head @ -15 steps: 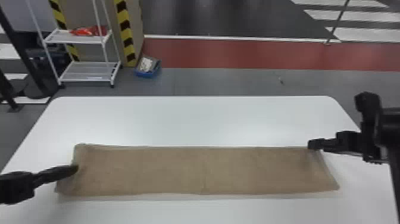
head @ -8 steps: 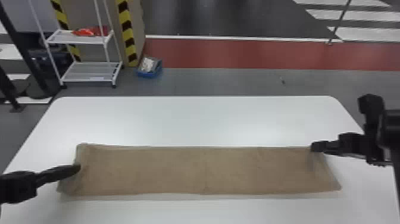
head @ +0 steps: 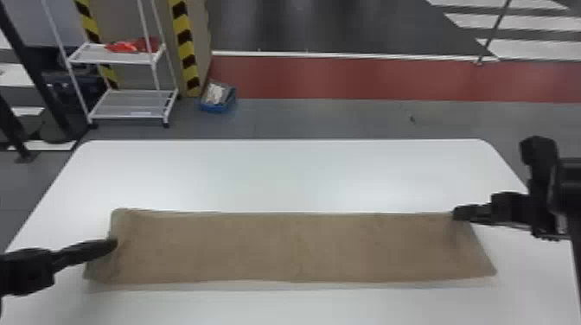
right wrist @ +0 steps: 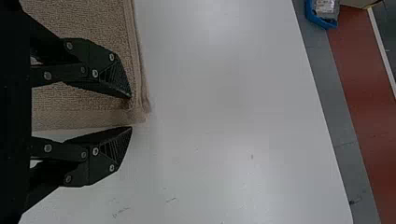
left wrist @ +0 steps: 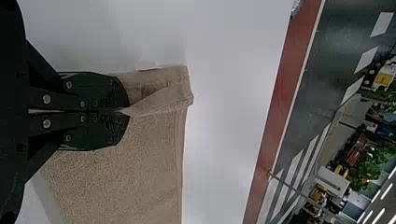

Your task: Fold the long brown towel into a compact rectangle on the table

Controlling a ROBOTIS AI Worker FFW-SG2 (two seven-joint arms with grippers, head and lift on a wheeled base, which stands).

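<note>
The long brown towel (head: pixel 294 246) lies flat across the table, its short ends at left and right. At its left end is my left gripper (head: pixel 113 243); in the left wrist view that gripper (left wrist: pixel 122 111) is shut on the towel (left wrist: pixel 126 177), pinching a raised fold of its end. My right gripper (head: pixel 456 213) is at the towel's far right corner. The right wrist view has this gripper (right wrist: pixel 131 112) open, one finger over the towel (right wrist: pixel 88 102) and the other over the bare table beside its edge.
The white table (head: pixel 285 173) has free room behind the towel and a narrower strip in front. Beyond it on the floor stand a white shelf rack (head: pixel 129 106) and a blue bin (head: pixel 217 98).
Both grippers and the towel keep their places; only a very slight shift of the whole head view shows between the earlier frames.
</note>
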